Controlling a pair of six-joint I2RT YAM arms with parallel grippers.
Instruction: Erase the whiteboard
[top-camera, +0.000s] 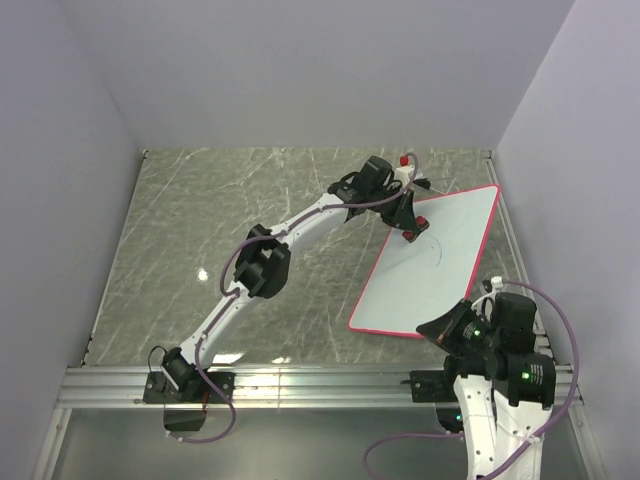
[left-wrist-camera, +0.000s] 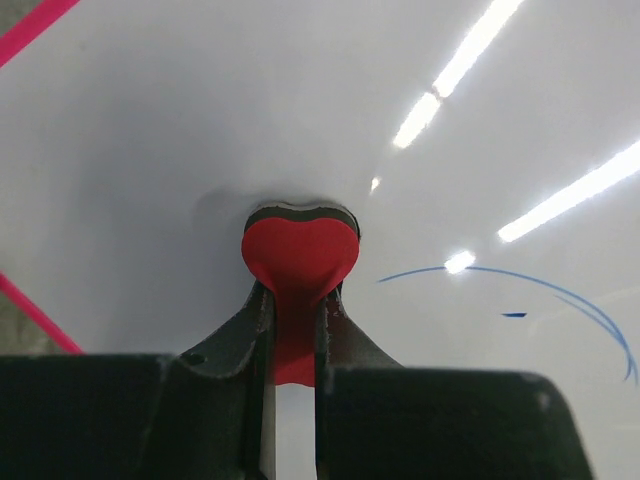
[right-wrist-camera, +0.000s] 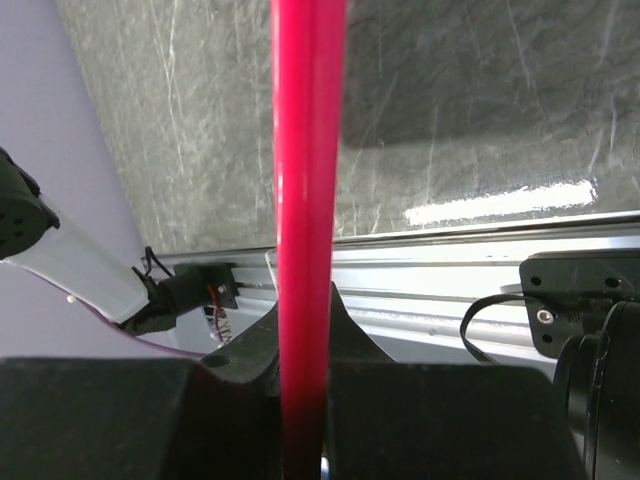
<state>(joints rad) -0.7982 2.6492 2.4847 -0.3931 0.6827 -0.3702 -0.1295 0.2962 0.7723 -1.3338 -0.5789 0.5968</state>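
Note:
The whiteboard (top-camera: 440, 270), white with a pink-red rim, lies tilted on the right of the table. A faint blue arc (top-camera: 437, 252) marks it; in the left wrist view the blue arc (left-wrist-camera: 560, 295) curves to the right of the eraser. My left gripper (top-camera: 411, 232) is shut on the red eraser (left-wrist-camera: 300, 255), whose pad presses flat on the whiteboard (left-wrist-camera: 150, 150). At the board's near right corner, my right gripper (top-camera: 452, 325) is shut on the whiteboard's pink rim (right-wrist-camera: 305, 200), seen edge-on between its fingers.
The grey marbled table (top-camera: 250, 200) has a metal rail (top-camera: 320, 385) along its near edge, with both arm bases on it. Pale walls close in the left, back and right. A black cable (right-wrist-camera: 490, 320) loops near the right arm's base.

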